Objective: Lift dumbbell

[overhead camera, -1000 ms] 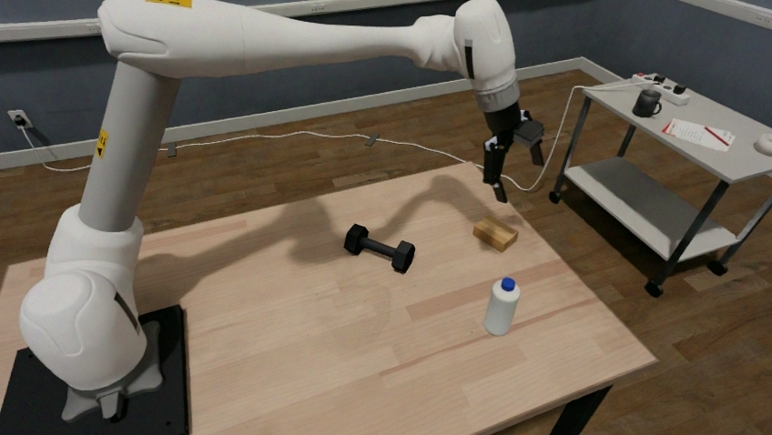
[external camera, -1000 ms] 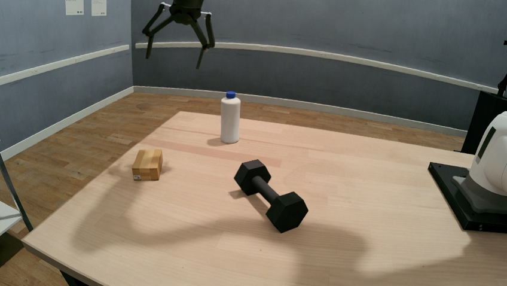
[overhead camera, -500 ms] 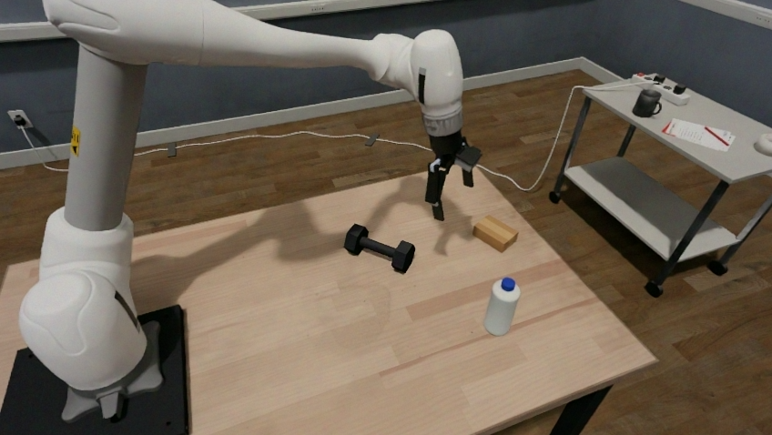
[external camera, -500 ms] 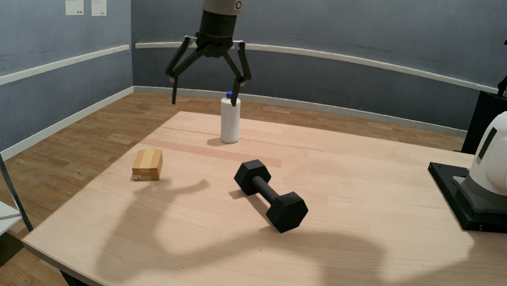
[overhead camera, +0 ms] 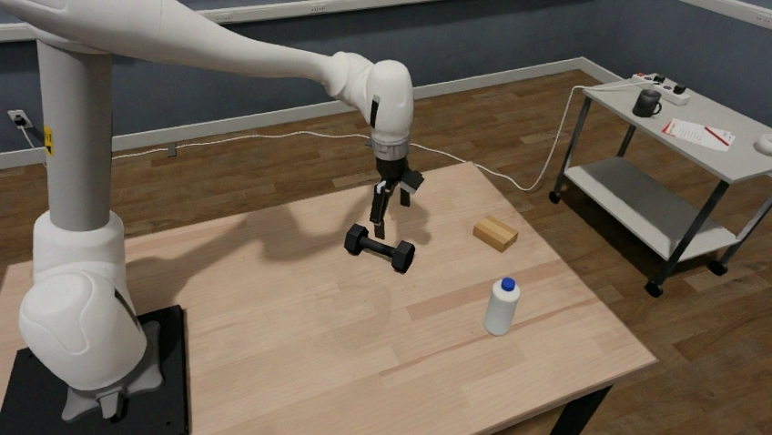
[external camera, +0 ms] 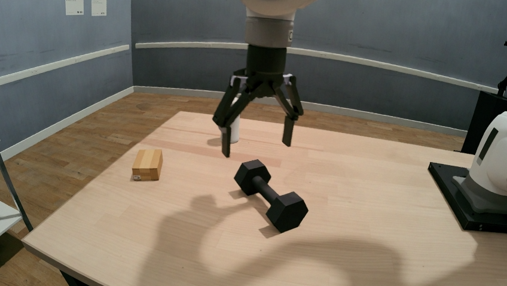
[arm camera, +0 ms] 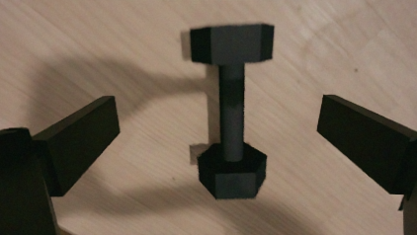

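A black dumbbell (overhead camera: 380, 248) (external camera: 266, 193) (arm camera: 232, 114) with hexagonal ends lies flat on the light wooden table (overhead camera: 269, 335) (external camera: 354, 177) near its middle. My gripper (overhead camera: 391, 217) (external camera: 256, 147) (arm camera: 218, 114) hangs just above the dumbbell, pointing straight down, fully open and empty. In the wrist view the handle runs between the two fingers, which stand well apart on either side of it. The fingertips are above the dumbbell and do not touch it.
A small wooden block (overhead camera: 494, 232) (external camera: 147, 164) lies toward one table edge. A white bottle (overhead camera: 502, 308) (external camera: 234, 133) with a blue cap stands upright, partly hidden behind a finger in the exterior view. The robot base (overhead camera: 81, 324) (external camera: 489, 170) occupies a table corner. A grey cart (overhead camera: 675, 140) stands off the table.
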Robot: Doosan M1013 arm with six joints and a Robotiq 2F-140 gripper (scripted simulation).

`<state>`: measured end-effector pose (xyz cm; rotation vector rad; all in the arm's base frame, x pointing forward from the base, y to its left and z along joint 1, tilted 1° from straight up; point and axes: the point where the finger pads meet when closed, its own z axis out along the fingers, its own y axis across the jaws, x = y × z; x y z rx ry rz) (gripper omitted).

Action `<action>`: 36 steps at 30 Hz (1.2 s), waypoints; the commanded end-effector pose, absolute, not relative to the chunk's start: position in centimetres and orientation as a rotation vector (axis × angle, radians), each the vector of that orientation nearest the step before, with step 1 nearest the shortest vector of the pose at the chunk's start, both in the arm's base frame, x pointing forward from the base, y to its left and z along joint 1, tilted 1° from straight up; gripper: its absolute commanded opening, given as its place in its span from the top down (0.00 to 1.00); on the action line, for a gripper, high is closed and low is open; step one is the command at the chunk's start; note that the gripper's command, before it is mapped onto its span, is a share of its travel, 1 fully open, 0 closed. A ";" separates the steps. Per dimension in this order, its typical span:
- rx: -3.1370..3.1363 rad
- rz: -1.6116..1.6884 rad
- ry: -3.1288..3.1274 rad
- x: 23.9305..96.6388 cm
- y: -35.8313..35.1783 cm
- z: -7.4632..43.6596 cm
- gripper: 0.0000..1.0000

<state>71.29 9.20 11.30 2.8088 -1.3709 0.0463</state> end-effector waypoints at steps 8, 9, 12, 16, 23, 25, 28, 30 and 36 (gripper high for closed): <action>2.832 -0.009 -1.327 67.9 10.3 5.9 0.00; 2.832 -0.009 -1.327 67.8 10.3 4.8 0.00; 2.832 -0.009 -1.327 67.8 10.3 2.9 0.00; 2.832 -0.009 -1.327 67.7 10.3 0.2 0.00; 2.832 -0.009 -1.327 67.7 10.3 0.2 0.00; 2.832 -0.009 -1.327 67.7 10.3 0.2 0.00; 2.832 -0.009 -1.327 67.7 10.3 0.2 0.00; 2.832 -0.008 -1.327 67.8 10.3 0.2 0.00; 2.833 -0.007 -1.327 67.8 10.3 0.2 0.00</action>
